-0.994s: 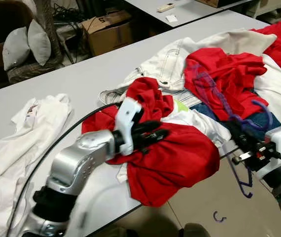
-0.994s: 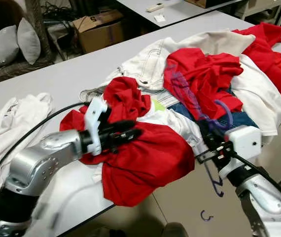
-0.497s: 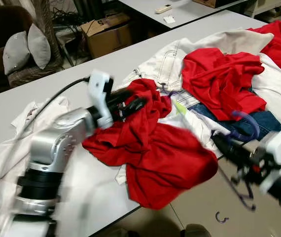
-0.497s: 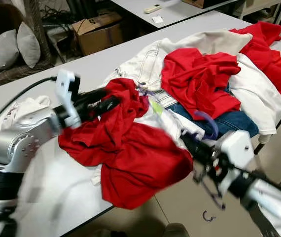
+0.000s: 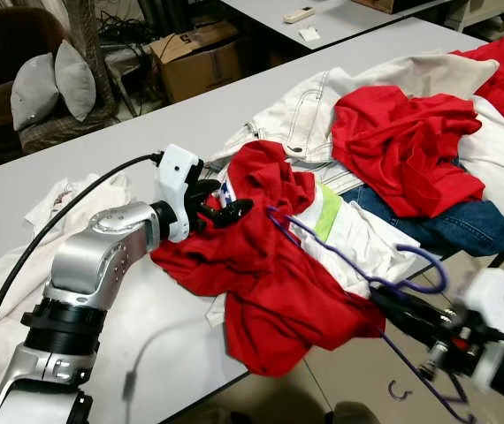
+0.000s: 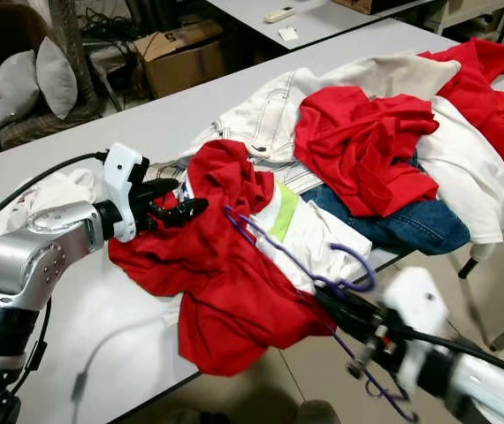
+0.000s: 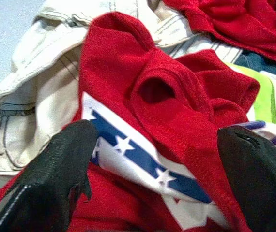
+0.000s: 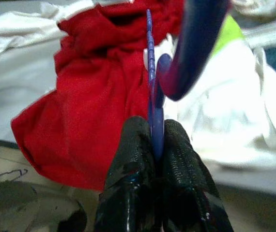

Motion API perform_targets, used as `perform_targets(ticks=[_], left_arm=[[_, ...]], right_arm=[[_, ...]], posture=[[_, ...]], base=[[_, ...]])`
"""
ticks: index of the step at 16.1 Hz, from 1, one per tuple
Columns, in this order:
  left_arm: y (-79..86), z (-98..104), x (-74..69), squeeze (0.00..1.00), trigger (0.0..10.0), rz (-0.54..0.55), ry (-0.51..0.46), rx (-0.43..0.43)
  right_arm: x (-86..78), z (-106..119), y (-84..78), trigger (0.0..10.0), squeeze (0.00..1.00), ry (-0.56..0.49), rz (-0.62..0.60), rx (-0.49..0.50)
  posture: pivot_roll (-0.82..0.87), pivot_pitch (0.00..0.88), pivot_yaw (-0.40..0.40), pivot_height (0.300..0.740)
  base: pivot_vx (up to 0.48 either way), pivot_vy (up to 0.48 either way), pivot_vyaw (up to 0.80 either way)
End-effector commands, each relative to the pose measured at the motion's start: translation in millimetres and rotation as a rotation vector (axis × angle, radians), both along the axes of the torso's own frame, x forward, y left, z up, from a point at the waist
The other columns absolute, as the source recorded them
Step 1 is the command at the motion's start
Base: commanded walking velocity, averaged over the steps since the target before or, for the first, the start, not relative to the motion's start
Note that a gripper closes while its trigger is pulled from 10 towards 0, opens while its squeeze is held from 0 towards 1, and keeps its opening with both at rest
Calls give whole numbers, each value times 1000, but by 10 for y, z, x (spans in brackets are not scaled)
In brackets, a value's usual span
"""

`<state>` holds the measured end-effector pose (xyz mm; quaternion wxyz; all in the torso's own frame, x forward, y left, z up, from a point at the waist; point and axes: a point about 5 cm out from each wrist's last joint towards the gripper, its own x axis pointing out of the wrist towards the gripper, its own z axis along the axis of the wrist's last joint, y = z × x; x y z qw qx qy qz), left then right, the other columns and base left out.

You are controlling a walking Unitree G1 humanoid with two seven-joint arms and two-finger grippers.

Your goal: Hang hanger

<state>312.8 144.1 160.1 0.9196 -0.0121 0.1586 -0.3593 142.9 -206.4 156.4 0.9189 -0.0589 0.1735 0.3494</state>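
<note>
A purple plastic hanger [image 5: 358,269] slants from the red T-shirt [image 5: 270,291] out past the table's front edge. My right gripper [image 5: 395,309] is shut on its bar, and in the right wrist view the hanger [image 8: 152,92] stands pinched between the two black fingers [image 8: 128,188]. My left gripper [image 5: 225,205] hovers open at the red shirt's left shoulder. In the left wrist view its fingers [image 7: 55,183] stand wide apart over the red shirt's star-and-stripe print [image 7: 143,164].
A heap of clothes covers the grey table [image 5: 146,132]: cream jeans [image 5: 296,115], another red garment [image 5: 411,141], blue jeans [image 5: 464,225], a white shirt [image 5: 66,212] at left. A loose purple hook [image 5: 400,389] lies on the floor. A cardboard box [image 5: 199,57] and cushioned chair [image 5: 49,84] stand behind.
The right gripper has swung the hanger from above the right-hand clothes heap over to the red shirt. The left gripper has moved back and left from the red shirt's middle to its shoulder.
</note>
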Motion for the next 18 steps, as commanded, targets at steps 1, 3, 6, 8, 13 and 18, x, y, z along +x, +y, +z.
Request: perform_targets(ticks=[1,3,6,8,13,18], left_arm=[[100,89,57,557,10000,46,-30,-13],[182,124,71,0,10000,66,0,-72],[97,88,-5,0,10000,8,104,-219],[87,11,11,8,10000,32,93,-123],[98,-62,13,0,10000,50,121,-59],[134,-135,-46,0,0,42,182,-39]], right_arm=[[-59,-50,-30,10000,0,59,-6,-20],[-170,-164,-65,10000,0,122,-11,-57],[-133,-150,-70,10000,0,99,-37,-49],[-93,-128,-42,10000,0,78,-29,-45],[-59,-116,16,10000,0,52,-9,-38],[-24,-102,29,10000,0,33,-13,-36]], posture=[[-338,0,175,740],[-332,0,173,740],[-328,0,174,740],[-326,0,174,740],[-321,0,173,740],[-313,0,173,740]], base=[[0,0,0],[0,0,0],[0,0,0],[0,0,0],[0,0,0],[0,0,0]])
